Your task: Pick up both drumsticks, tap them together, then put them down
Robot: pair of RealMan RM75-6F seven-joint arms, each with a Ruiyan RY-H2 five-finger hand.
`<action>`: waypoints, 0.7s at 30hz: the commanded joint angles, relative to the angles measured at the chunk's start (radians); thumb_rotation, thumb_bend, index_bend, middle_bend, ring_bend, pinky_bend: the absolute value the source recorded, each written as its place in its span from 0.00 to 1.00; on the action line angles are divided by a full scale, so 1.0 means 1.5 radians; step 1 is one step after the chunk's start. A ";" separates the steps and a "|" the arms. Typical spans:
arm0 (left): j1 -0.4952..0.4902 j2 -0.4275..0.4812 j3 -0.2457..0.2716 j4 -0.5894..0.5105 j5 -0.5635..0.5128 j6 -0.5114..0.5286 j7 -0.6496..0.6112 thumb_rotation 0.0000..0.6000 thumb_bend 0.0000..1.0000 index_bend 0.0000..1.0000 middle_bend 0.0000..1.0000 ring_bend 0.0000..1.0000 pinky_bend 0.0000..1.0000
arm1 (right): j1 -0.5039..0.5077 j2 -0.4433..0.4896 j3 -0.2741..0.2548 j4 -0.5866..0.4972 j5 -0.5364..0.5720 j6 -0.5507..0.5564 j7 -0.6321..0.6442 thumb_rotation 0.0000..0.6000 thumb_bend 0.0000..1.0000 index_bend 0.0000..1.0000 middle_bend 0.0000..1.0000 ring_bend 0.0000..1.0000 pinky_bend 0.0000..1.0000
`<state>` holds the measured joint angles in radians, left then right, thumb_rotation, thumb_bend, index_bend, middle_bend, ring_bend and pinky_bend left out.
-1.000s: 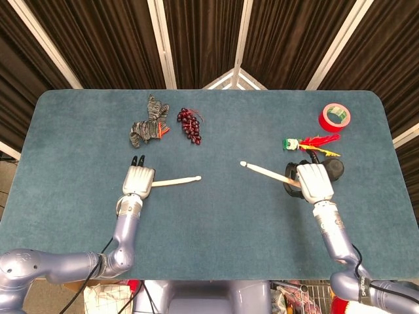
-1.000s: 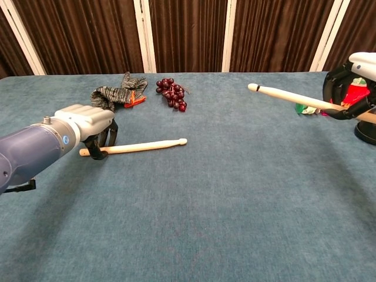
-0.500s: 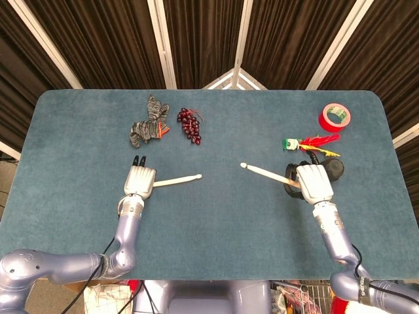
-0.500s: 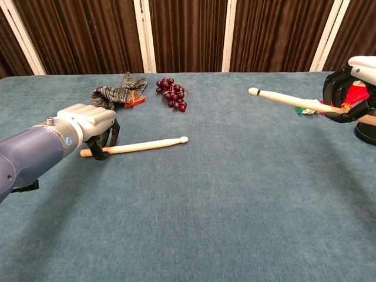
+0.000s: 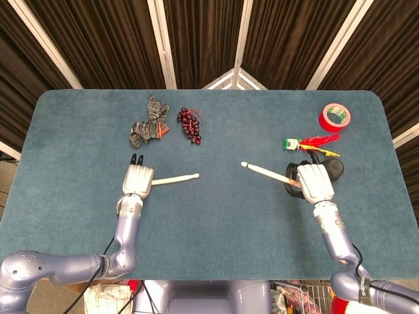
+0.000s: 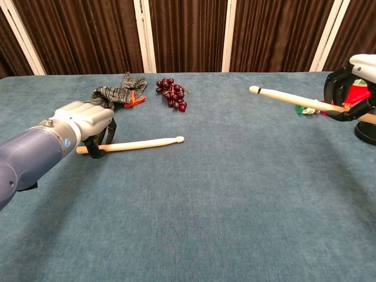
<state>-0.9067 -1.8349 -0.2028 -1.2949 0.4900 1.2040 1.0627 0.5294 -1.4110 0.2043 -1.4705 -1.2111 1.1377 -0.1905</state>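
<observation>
Left hand point(image 5: 139, 180) at near left of table point(image 5: 216, 222), fingers curled around butt end of left drumstick point(image 5: 177, 178); stick low over or on the cloth, contact not discernible, tip pointing right toward centre. Right hand point(image 5: 314, 182) at near right, clamped on right drumstick point(image 5: 265, 172); stick raised clear of the cloth in chest view, tip pointing left and slightly away. Stick tips well apart across the table centre. Black object point(image 5: 334, 169) just beside right hand, partly hidden. Red, green and yellow feathered toy point(image 5: 311, 142) just beyond right hand. Roll of red tape point(image 5: 334, 116) near far right corner. Bunch of dark red grapes point(image 5: 190, 125) and striped grey knitted glove point(image 5: 147, 122) side by side, beyond left hand. Brown curtains point(image 5: 203, 39) behind table.
</observation>
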 commanded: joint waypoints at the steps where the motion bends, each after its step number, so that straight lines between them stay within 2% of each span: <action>1: 0.003 0.000 0.001 0.003 0.006 0.002 -0.002 1.00 0.58 0.57 0.58 0.09 0.00 | 0.000 0.001 0.000 -0.001 0.000 0.000 0.000 1.00 0.48 0.72 0.61 0.44 0.09; 21: 0.026 0.011 0.004 0.009 0.061 -0.006 -0.035 1.00 0.58 0.57 0.59 0.09 0.00 | 0.003 -0.002 0.004 -0.009 0.003 0.001 -0.009 1.00 0.48 0.72 0.61 0.44 0.09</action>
<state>-0.8680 -1.8181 -0.1960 -1.2812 0.5790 1.1947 1.0119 0.5331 -1.4141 0.2105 -1.4839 -1.2065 1.1389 -0.2033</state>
